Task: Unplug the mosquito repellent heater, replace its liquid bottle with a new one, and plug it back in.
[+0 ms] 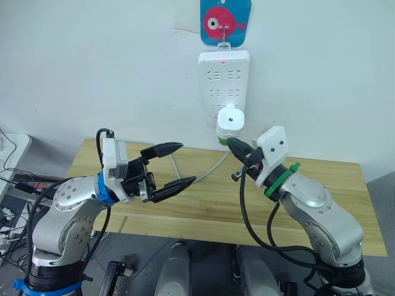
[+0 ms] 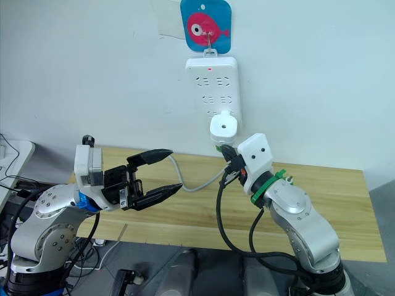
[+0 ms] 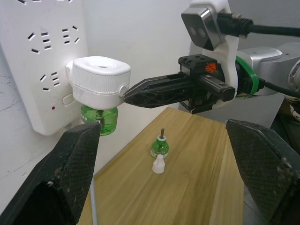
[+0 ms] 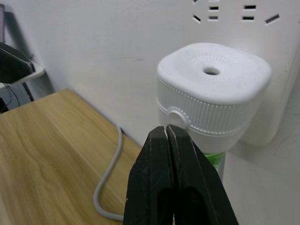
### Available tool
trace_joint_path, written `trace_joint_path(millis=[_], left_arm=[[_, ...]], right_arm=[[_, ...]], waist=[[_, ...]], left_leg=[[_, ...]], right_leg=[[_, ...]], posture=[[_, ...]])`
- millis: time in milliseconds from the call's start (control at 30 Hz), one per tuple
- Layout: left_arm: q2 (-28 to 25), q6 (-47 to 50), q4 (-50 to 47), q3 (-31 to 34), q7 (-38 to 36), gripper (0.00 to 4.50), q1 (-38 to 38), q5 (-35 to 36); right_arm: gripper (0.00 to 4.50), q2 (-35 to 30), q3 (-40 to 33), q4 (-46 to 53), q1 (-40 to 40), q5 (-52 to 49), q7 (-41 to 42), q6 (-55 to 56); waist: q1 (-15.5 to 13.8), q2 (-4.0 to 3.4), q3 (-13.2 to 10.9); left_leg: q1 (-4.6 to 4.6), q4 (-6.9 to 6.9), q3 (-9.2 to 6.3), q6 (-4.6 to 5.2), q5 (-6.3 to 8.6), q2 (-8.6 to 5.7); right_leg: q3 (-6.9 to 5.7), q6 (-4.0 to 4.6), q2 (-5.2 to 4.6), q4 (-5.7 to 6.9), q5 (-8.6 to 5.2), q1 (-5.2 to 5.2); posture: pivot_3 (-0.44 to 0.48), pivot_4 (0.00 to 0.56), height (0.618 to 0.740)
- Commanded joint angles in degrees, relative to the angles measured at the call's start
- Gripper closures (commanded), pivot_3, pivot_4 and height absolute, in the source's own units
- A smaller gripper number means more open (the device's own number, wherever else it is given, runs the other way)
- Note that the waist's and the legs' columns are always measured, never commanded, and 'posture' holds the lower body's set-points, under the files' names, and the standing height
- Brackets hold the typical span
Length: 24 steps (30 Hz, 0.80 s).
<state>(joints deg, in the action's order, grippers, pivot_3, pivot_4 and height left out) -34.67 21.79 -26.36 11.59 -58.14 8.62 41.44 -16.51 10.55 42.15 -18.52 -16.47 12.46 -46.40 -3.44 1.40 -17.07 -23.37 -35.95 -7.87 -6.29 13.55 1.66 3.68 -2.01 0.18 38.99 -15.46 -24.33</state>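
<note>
On the wall above the wooden tabletop [image 1: 321, 185] hangs a long white power strip [image 1: 224, 83], hooked under a blue card with a pink fish [image 1: 224, 21]. The mosquito repellent heater [image 1: 229, 121] sits plugged into the strip's lowest socket row — white, rounded, round vent hole on top, ribbed band around its side. A green liquid bottle [image 3: 99, 120] hangs screwed in beneath it.

Right pincer [image 1: 234, 145]: fingers pressed together, nothing between them, tip up close against the heater's lower side near the small round button; whether it actually touches, I cannot tell. In the right wrist view the closed fingers [image 4: 174, 187] rise directly in front of the heater's ribbed band.

Left pincer [image 1: 179, 163]: jaws spread wide and empty, held over the tabletop to the left of the heater, well apart from it and pointing toward it.

On the tabletop, seen past the left pincer in the left wrist view — a second small green bottle [image 3: 160, 146] standing upright with a dark wick showing at its top, and a small white cap [image 3: 158, 164] just beside it. A grey cable [image 1: 210, 168] runs down from the strip across the wood.
</note>
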Motion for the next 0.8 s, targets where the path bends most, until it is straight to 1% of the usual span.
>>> trace_joint_path(millis=[33, 367, 600, 800], left_arm=[[0.1, -1.06, -1.82, -0.28, 0.16, 0.0, -0.33, 0.88], [0.12, -1.48, -1.9, -0.96, 0.02, 0.0, -0.49, 0.7], [0.14, -1.82, -1.82, -1.52, 0.13, 0.0, -0.41, 0.73], [0.22, -2.05, -1.88, -1.82, 0.3, 0.0, -0.48, 0.69]], right_arm=[[4.46, 0.07, 0.46, 1.07, -0.43, 1.68, -0.37, 2.31], [4.46, 0.64, -0.46, 0.98, -0.73, 2.02, -0.09, 3.09], [4.46, 4.78, -3.73, -0.07, -1.6, -0.04, -2.08, 0.41], [4.46, 6.16, -5.35, -0.48, -2.39, -0.64, -2.63, -1.4]], waist=[[0.01, 0.0, 0.0], [0.1, 0.0, 0.0], [0.18, 0.0, 0.0], [0.21, 0.0, 0.0]], left_leg=[[0.0, 0.0, 0.0, 0.0, 0.0, 0.0], [0.01, -0.01, 0.0, 0.01, 0.0, 0.0], [0.02, -0.02, 0.0, 0.03, 0.01, 0.01], [0.06, -0.03, 0.01, 0.04, 0.02, 0.01]], right_leg=[[-0.01, 0.0, 0.0, 0.0, 0.0, 0.0], [0.0, 0.0, 0.0, 0.02, 0.0, 0.0], [0.0, 0.01, 0.01, 0.04, 0.0, 0.01], [0.02, 0.01, 0.02, 0.07, 0.01, 0.02]], posture=[[0.268, 0.255, 0.74], [0.262, 0.256, 0.74], [0.261, 0.256, 0.74], [0.254, 0.254, 0.74]])
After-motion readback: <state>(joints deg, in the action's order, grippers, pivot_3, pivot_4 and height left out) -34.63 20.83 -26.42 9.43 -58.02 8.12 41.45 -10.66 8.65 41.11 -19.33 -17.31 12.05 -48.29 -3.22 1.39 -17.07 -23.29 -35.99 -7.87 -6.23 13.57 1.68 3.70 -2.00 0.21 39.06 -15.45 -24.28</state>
